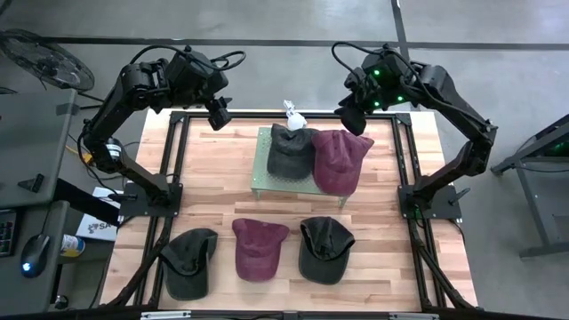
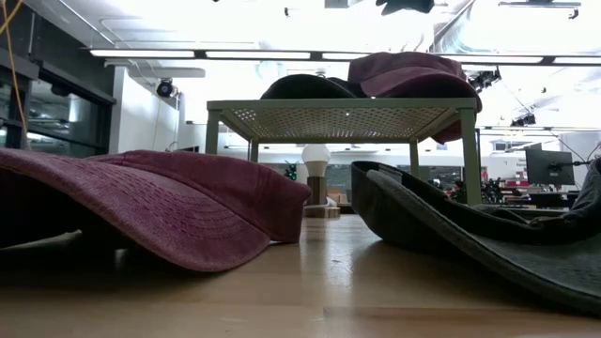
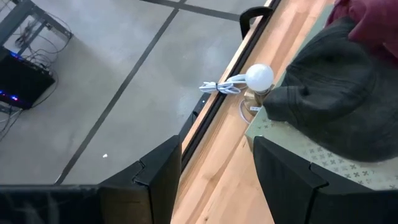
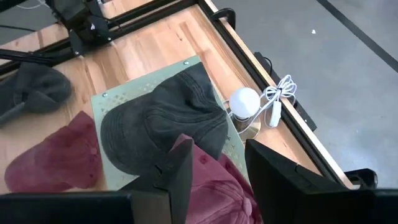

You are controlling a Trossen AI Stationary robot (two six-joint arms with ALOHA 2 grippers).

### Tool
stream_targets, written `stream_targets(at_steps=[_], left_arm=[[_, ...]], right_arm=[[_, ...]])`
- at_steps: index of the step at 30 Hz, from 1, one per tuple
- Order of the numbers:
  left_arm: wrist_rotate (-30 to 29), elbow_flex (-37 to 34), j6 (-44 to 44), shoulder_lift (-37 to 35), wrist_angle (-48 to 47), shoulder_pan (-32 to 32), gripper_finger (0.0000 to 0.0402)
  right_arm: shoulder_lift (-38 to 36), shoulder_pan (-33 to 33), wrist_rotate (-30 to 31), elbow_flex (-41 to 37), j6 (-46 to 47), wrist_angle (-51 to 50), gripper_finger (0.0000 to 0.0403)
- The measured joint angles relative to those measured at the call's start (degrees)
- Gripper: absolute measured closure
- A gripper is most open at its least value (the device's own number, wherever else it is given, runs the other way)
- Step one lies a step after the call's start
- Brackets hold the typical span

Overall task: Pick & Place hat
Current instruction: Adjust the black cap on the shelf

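Note:
A green perforated stand (image 1: 263, 174) sits mid-table. On its top rest a dark grey hat (image 1: 291, 149) and a maroon hat (image 1: 340, 160), whose right part overhangs the stand's edge. Near the front edge a dark hat (image 1: 189, 260), a maroon hat (image 1: 258, 249) and another dark hat (image 1: 324, 249) lie on the wood. My left gripper (image 3: 217, 180) hangs open, raised over the table's far left part beside the stand. My right gripper (image 4: 217, 171) is open too, raised above the maroon hat's far edge, with nothing between its fingers.
A white bulb-shaped lamp (image 1: 292, 114) with a coiled white cord stands at the far edge, just behind the stand. Black frame rails (image 1: 174, 169) run along the table's left, right and far sides. Bare wood lies left and right of the stand.

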Motion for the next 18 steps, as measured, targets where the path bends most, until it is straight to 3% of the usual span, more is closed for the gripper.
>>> stream_targets(at_steps=[7,14,18], left_arm=[[7.2,0.02,0.91,1.51,2.32,0.0,0.0209],[7.55,0.02,1.44,3.94,2.16,0.01,0.0209],[7.63,0.05,2.36,4.25,2.92,0.0,0.0209]], right_arm=[[-0.67,0.0,-0.01,0.0,0.44,-0.21,0.0265],[-0.75,0.04,0.17,-0.04,2.36,-6.58,0.0265],[-0.93,0.07,3.39,-0.13,3.85,-11.13,0.0265]])
